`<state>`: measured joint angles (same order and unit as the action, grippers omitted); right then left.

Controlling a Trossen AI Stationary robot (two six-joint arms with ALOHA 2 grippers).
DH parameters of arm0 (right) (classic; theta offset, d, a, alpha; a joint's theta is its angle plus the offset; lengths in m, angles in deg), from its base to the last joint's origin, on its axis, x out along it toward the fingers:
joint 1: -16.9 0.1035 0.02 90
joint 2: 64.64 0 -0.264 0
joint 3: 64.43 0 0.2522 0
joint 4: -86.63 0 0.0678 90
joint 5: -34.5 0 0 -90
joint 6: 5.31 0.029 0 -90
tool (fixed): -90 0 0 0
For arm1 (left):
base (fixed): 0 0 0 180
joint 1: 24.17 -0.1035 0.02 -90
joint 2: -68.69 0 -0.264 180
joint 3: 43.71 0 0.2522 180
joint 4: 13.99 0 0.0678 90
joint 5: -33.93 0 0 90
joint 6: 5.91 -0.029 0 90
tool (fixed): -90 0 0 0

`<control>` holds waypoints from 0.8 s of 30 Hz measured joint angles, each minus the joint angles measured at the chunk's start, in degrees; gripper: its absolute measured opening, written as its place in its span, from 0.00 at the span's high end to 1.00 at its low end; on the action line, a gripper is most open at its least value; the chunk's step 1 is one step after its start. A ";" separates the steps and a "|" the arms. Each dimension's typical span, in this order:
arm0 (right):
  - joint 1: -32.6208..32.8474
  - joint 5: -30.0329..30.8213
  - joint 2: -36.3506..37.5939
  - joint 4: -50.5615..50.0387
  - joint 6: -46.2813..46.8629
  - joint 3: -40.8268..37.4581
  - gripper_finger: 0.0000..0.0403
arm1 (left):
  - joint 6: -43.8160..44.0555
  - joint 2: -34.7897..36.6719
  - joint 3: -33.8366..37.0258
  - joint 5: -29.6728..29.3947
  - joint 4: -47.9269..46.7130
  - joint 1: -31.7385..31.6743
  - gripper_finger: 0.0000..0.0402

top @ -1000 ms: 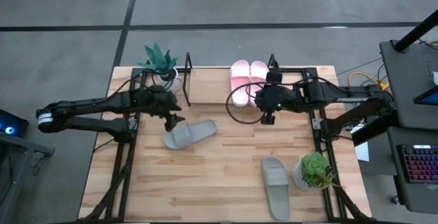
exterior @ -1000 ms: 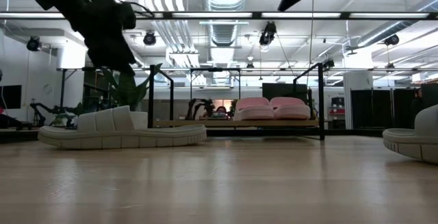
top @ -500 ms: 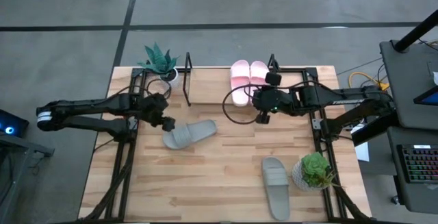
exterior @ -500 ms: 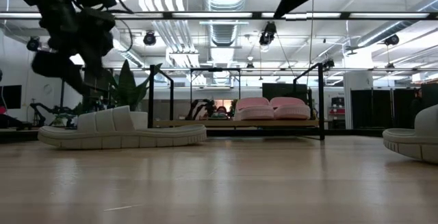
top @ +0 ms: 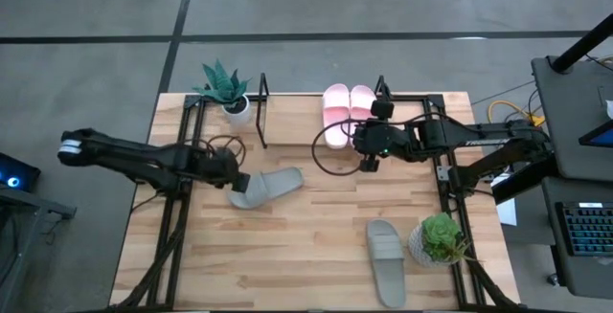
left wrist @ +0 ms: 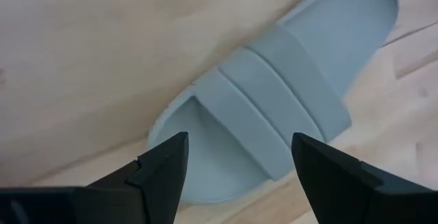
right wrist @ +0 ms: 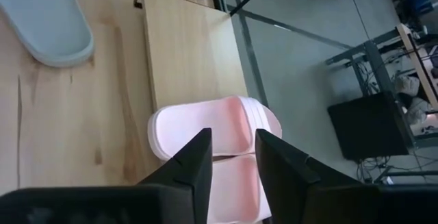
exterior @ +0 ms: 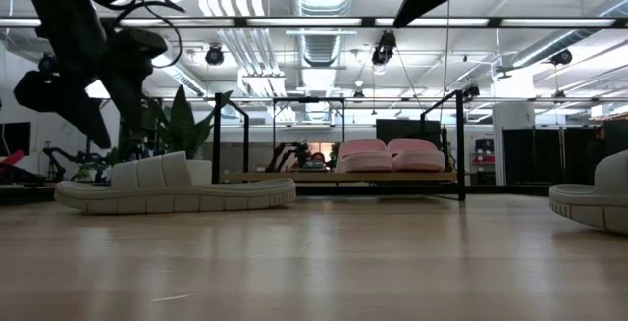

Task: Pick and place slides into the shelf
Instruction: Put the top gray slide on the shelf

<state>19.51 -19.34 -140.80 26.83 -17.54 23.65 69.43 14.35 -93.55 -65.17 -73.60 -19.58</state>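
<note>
My left tool (left wrist: 236, 166) has swung down, fingers spread wide, over the grey-green rubber slide (top: 265, 187) on the bench before the black-framed wooden shelf (top: 287, 126); grasp likely next. Right tool (right wrist: 231, 157) nearly closed, empty, above the shelved pink slides (top: 343, 112).

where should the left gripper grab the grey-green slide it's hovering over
Probably the broad strap of the grey-green slide, from above. The slide lies flat, sole down, and the raised strap bridges an open toe, giving one finger room under it. The left gripper is open over the strap end.
</note>
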 joint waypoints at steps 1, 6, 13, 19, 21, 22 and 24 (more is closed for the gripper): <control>0.00 -0.02 0.00 -0.01 -0.11 0.00 0.75 | 0.77 -0.90 0.02 -0.45 0.59 0.79 0.39; 0.00 -0.04 0.00 0.01 -0.91 0.00 0.76 | 2.31 -5.65 0.07 -2.73 3.44 2.76 0.39; 0.00 -0.04 0.00 0.03 -1.53 0.00 0.75 | 2.31 -10.39 0.07 -3.02 8.08 3.41 0.39; 0.00 -0.06 0.00 0.00 -1.97 0.00 0.77 | 4.41 -12.37 0.07 -2.81 8.53 5.72 0.39; 0.00 -0.06 0.00 -0.02 -2.09 0.00 0.77 | 5.55 -12.60 0.07 -1.75 8.44 6.80 0.39; 0.00 -0.06 0.00 -0.03 -2.30 0.00 0.77 | 6.53 -12.60 0.07 -1.65 8.42 7.45 0.39; 0.00 -0.06 0.00 -0.07 -2.90 0.00 0.77 | 8.29 -12.37 0.20 -2.04 8.41 8.94 0.39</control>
<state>19.51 -19.40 -140.80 26.75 -20.43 23.65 77.72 1.98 -93.35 -67.22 -65.19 -10.64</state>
